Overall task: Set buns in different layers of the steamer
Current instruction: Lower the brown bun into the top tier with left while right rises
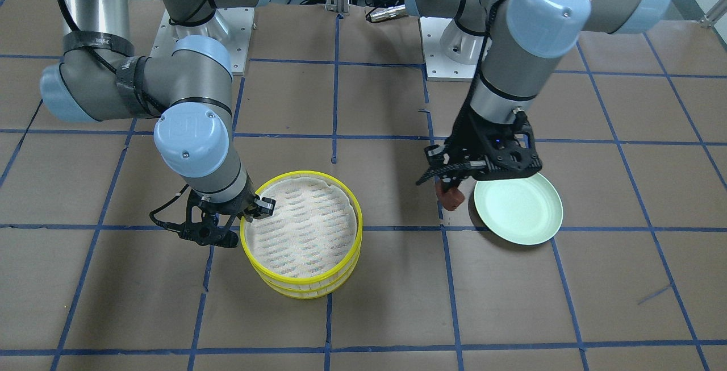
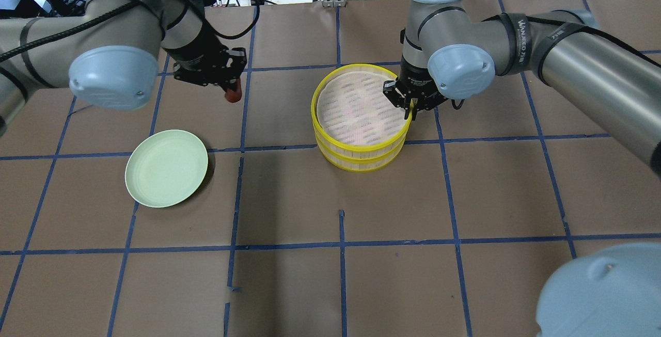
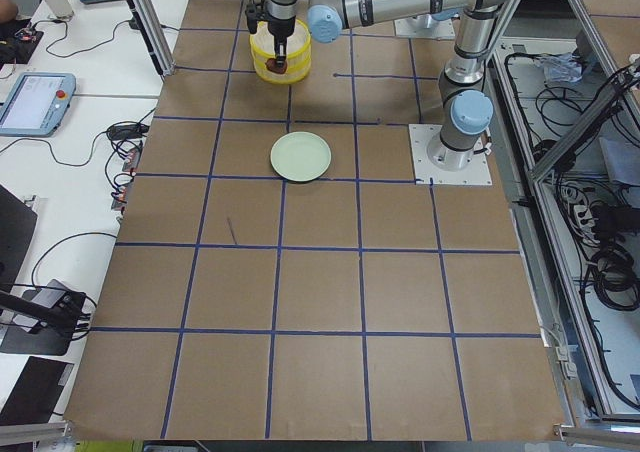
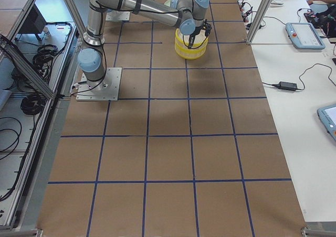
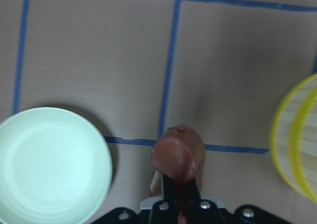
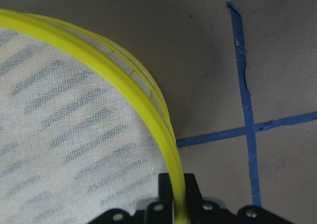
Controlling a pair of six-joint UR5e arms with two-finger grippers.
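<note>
The tabletop [image 2: 465, 197] is covered in brown paper and marked into squares by blue tape lines [image 2: 341, 244]. In the side views, white benches with cables flank it, and a teach pendant [image 3: 35, 102] lies on one.

Two yellow-rimmed steamer layers stand stacked, well in from every tabletop edge. The top layer [image 2: 361, 144] sits squarely on the lower layer [image 2: 361, 164], and its whitish woven liner faces up.

The right arm reaches across with its wrist turned straight down at the stack's robot-right side. The right claw [image 2: 410, 107] is pinching the top layer's rim: one finger is inside the tray and one outside, with the yellow edge running between them in the wrist view.

The left arm bends down on the stack's other side, well apart from it. The left claw [image 2: 230, 86] points downward and is gripping the dark reddish-brown bun [image 2: 233, 94]. The bun hangs off the tabletop over a blue tape crossing, between the stack and the pale green plate [image 2: 166, 168]. The plate lies flat on the paper, farther from the stack than the bun is.

Brown paper crossed by a single tape line runs from the bun to the stack's wall. More taped squares stretch from the stack toward both table ends.
</note>
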